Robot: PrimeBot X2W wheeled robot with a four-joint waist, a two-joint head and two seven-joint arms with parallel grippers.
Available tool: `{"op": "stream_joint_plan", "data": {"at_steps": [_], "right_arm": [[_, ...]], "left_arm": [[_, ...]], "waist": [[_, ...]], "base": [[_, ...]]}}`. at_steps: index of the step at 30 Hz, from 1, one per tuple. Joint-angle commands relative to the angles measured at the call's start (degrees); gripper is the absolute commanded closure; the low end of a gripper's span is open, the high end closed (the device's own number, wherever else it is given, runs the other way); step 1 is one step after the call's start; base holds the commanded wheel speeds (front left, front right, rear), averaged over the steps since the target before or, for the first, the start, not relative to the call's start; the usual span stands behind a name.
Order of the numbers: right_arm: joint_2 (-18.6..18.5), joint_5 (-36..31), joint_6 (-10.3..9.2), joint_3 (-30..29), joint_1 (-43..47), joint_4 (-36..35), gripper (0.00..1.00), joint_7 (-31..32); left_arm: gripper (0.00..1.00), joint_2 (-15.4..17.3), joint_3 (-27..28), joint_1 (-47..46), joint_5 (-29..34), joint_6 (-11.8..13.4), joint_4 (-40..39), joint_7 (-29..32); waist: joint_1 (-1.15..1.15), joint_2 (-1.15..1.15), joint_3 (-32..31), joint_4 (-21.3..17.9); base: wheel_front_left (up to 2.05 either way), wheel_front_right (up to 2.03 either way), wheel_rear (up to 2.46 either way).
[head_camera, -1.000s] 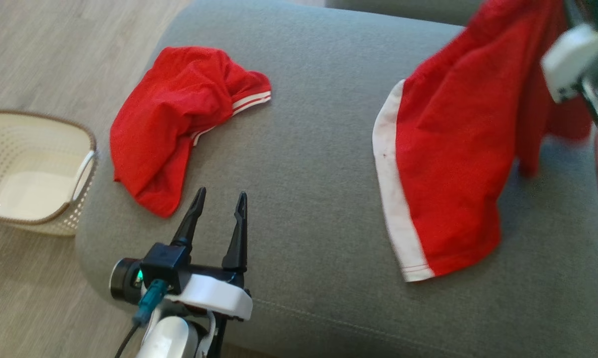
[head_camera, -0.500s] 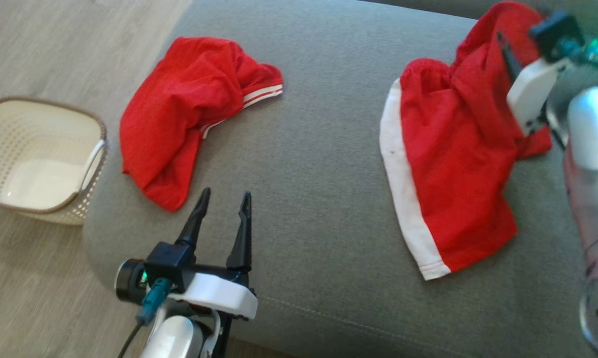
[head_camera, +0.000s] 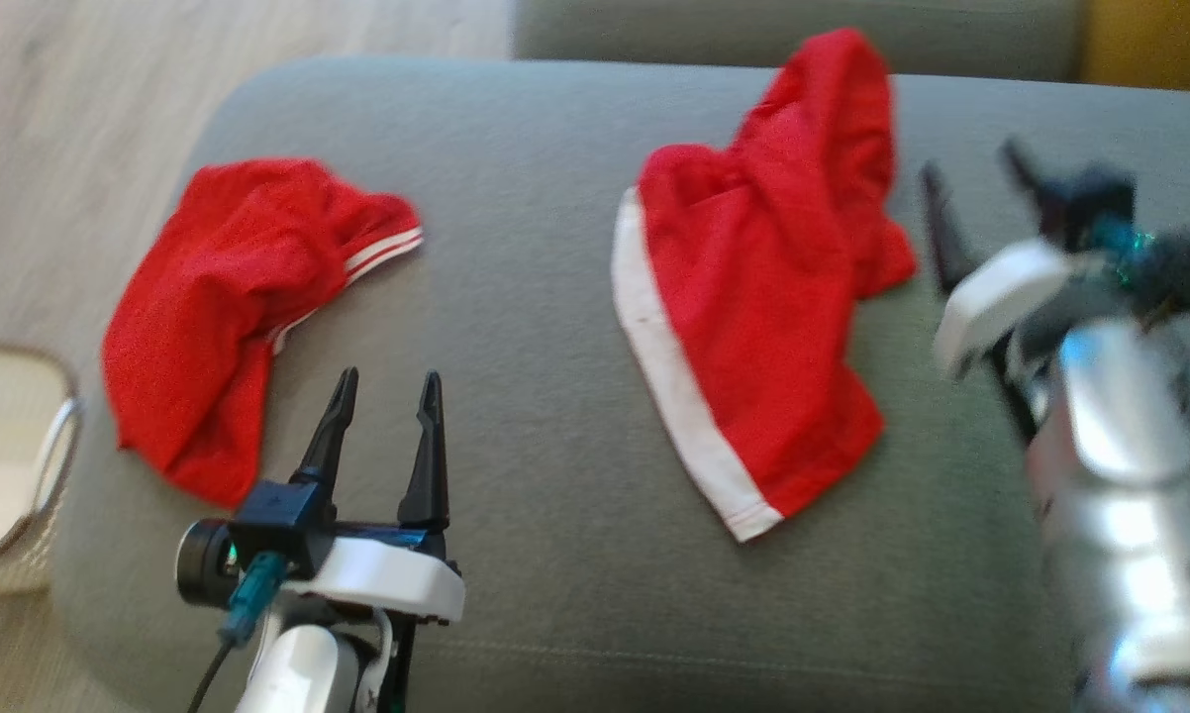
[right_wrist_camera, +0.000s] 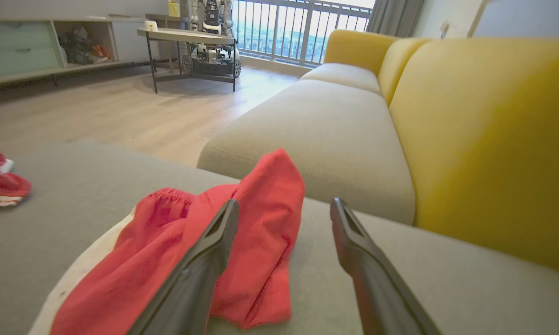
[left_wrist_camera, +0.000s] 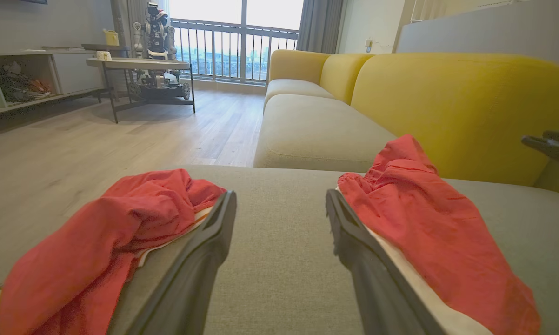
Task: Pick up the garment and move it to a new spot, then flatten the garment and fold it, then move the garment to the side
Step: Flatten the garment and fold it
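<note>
The right gripper (head_camera: 969,163) is fully open and holds nothing. It hovers just to the right of the garment (head_camera: 753,327), clear of the cloth. In the head view its outline is motion-blurred. In its wrist view, one finger (right_wrist_camera: 200,274) covers part of the red fabric.

The left gripper (head_camera: 389,378) is also wide open and empty. It is positioned over the near edge of the grey cushion (head_camera: 536,297), between the two items of clothing.

The garment lies rumpled at centre right, white band toward the left, far tip raised. A second red garment (head_camera: 229,297) lies bunched at far left. A basket (head_camera: 21,465) is cut off by the frame.

Beyond are a yellow sofa (left_wrist_camera: 447,102) and a wooden floor (left_wrist_camera: 98,139).
</note>
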Motion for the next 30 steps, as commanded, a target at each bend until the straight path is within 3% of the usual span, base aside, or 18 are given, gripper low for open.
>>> {"op": "stream_joint_plan", "data": {"at_steps": [1,6,11,18,21,25,30], "right_arm": [[1.14,3.78,-0.02,3.48,1.30,-2.63,0.00,-0.52],[1.16,17.77,-0.02,15.76,12.38,-10.03,0.00,-0.53],[1.17,24.78,-0.02,21.74,20.93,-16.86,0.00,-0.53],[1.17,32.57,-0.02,27.19,26.65,-20.47,0.00,1.64],[1.18,38.66,-0.02,31.68,28.42,-21.70,0.00,6.21],[1.18,40.22,-0.02,33.66,29.12,-20.86,0.00,10.16],[1.18,39.64,-0.02,32.80,29.13,-18.62,0.00,10.82]], "left_arm": [[0.00,0.05,2.33,-0.80,0.63,-0.07,-2.18,-0.29],[0.00,0.05,4.70,0.82,0.48,0.07,-2.55,-0.29],[0.00,0.05,6.17,2.26,0.50,-0.14,-2.55,-0.29],[0.00,0.05,6.47,2.46,0.83,-0.96,-2.05,-0.29],[0.00,0.05,6.66,2.30,0.95,-0.99,-2.08,-0.29],[0.00,0.05,6.07,2.19,1.19,-1.33,-1.63,-0.29],[0.00,0.05,5.78,2.22,0.88,-1.09,-1.23,-0.29]], "waist": [[0.00,0.00,-2.01,-3.05],[0.00,0.00,-3.57,-7.18],[0.00,0.00,-4.49,-9.47],[0.00,0.00,-4.48,-9.43],[0.00,0.00,-3.95,-8.80],[0.00,0.00,-3.57,-7.21],[0.00,0.00,-3.02,-5.20]], "base": [[0.00,0.00,0.00],[0.00,0.00,0.00],[0.00,0.00,0.00],[0.00,0.00,0.00],[0.00,0.00,0.00],[0.00,0.00,0.00],[0.00,0.00,0.00]]}}
